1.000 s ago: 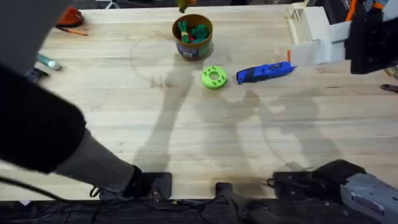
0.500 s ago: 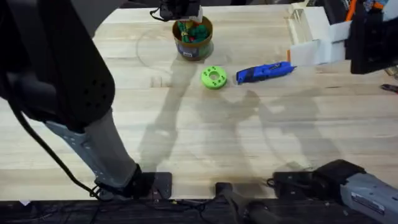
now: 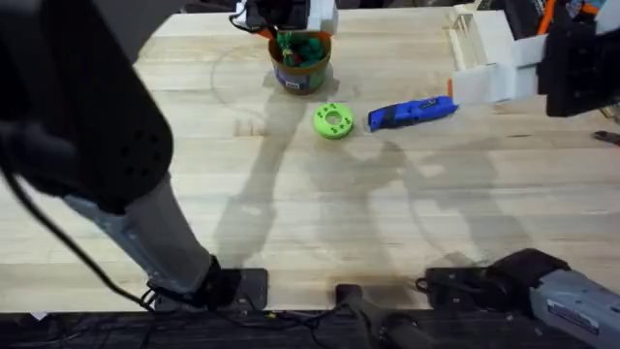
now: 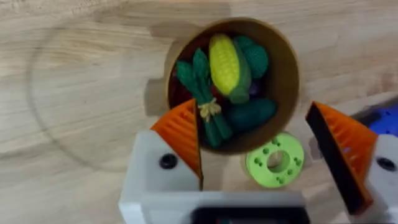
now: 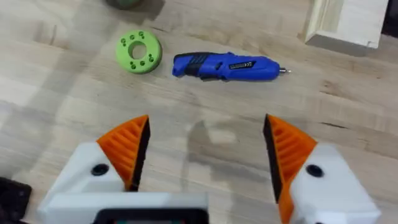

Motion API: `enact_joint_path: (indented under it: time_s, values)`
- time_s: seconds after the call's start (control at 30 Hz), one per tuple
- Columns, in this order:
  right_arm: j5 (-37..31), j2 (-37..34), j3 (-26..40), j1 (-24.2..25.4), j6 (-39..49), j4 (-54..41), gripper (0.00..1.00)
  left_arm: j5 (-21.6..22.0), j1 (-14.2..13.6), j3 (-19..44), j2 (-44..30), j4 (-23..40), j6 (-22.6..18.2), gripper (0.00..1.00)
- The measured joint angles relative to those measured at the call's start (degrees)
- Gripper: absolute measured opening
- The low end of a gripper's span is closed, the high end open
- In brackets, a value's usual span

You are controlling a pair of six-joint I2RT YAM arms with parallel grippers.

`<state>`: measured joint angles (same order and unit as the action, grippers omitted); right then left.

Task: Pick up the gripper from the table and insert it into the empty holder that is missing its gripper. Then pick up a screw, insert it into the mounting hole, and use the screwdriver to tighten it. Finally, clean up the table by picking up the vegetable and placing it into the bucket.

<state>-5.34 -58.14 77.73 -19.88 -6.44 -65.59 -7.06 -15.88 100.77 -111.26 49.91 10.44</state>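
The brown bucket [image 3: 300, 66] stands at the back of the table. In the left wrist view the yellow corn vegetable [image 4: 225, 62] lies inside the bucket [image 4: 283, 81] on top of green toy vegetables. My left gripper [image 4: 252, 124] hovers open right above it, orange pads wide apart and holding nothing; overhead it shows as the left gripper [image 3: 291, 21] over the bucket's far rim. The blue screwdriver [image 3: 412, 111] lies flat to the bucket's right. My right gripper [image 5: 205, 130] hangs open above bare wood near the screwdriver [image 5: 227, 66], an orange ribbed pad on each white holder [image 5: 84, 171]. The screw is out of view.
A green holed disc [image 3: 332, 121] lies between the bucket and the screwdriver. A pale wooden box [image 3: 475, 39] stands at the back right, next to the right arm [image 3: 581, 58]. The left arm's dark bulk [image 3: 87, 126] spans the table's left side.
The left arm has come forward from the back edge, bringing its gripper over the bucket. The right arm, screwdriver and disc have not moved.
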Motion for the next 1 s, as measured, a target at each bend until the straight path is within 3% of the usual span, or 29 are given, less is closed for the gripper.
enact_joint_path:
  time_s: [0.17, 0.27, 0.4, 0.5, 0.67, 0.83, 1.0]
  values:
    - [0.0, 0.06, 0.0, 0.0, 0.0, -0.1, 0.971, 1.22, -0.13, 0.0, 6.81, 6.55, -0.68, 0.986]
    - [0.0, 0.84, -0.02, 0.0, 0.0, -0.43, 0.971, 4.09, -1.04, 0.0, 11.85, 11.51, -0.96, 0.987]
    - [0.0, 3.51, -0.07, 0.0, 0.0, -1.38, 0.97, 9.21, -4.99, 0.0, 17.66, 17.63, -0.96, 0.985]
    - [0.0, 5.89, -0.07, 0.0, 0.0, -3.09, 0.971, 12.21, -8.98, -1.04, 21.31, 18.82, -0.48, 0.987]
    - [0.0, 9.85, -0.11, 0.0, 0.0, -6.03, 0.971, 14.64, -13.13, -9.71, 29.63, 17.96, 0.8, 0.987]
    - [0.0, 14.74, -1.19, 0.0, -0.02, -7.2, 0.971, 15.78, -13.33, -22.33, 39.91, 15.66, 2.09, 0.987]
    - [0.0, 20.63, -6.54, 0.0, -0.84, -7.1, 0.971, 16.22, -13.33, -35.16, 52.27, 11.24, 2.59, 0.987]
